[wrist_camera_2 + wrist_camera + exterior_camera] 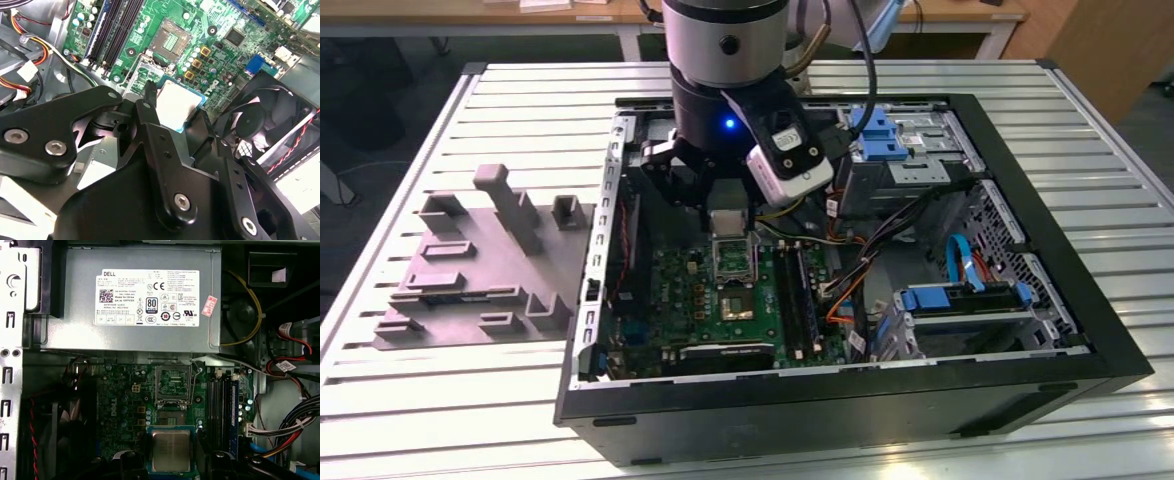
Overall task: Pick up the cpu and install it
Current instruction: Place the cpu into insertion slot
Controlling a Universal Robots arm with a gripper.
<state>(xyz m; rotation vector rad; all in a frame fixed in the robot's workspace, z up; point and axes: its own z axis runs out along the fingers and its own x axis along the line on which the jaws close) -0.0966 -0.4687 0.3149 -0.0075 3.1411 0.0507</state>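
Claw (724,212) pinching the cpu (176,102) inside the open case (854,415).
Exterior view: my claw sits low over the socket (734,258), tips visible below the wrist. Second wrist view: cpu between black fingers (149,107), near edge hidden. First wrist view: cpu (171,450) apart from the socket (173,385), sides covered.
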